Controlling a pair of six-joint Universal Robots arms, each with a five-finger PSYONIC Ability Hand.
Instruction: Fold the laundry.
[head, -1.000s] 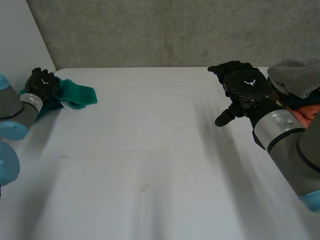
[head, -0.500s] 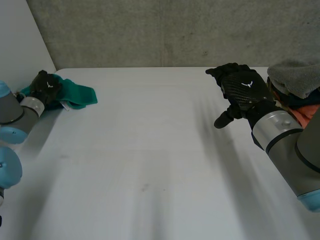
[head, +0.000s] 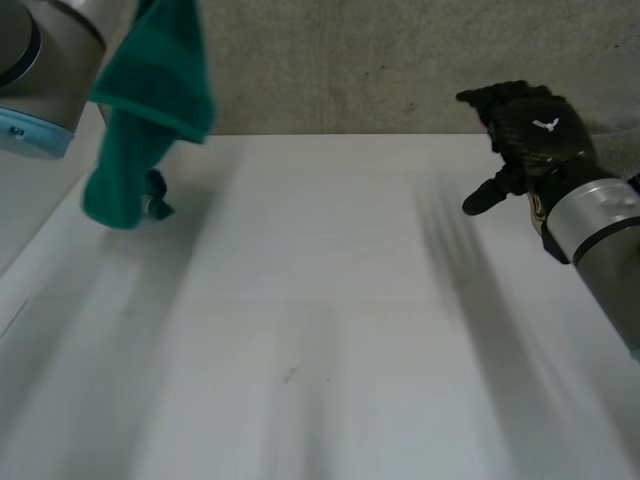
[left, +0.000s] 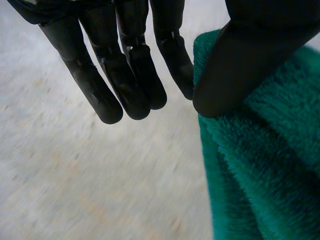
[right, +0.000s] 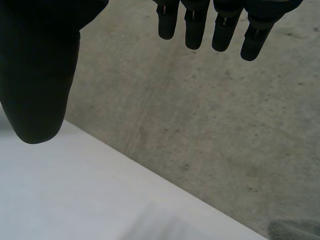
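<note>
Well above the table's (head: 320, 300) far left corner, the green towel (head: 150, 110) hangs bunched from the left arm, its lower end near the surface; whether it touches cannot be told. At the wrist, the left hand (left: 130, 75) pinches the towel's edge between its thumb and its straight fingers. Near the far right edge the right hand (head: 525, 130) hovers above the surface, fingers straight, thumb spread apart, holding nothing.

plush green cloth (left: 260, 165), smooth matt white table (head: 330, 330), rough grey concrete wall (head: 400, 60).
</note>
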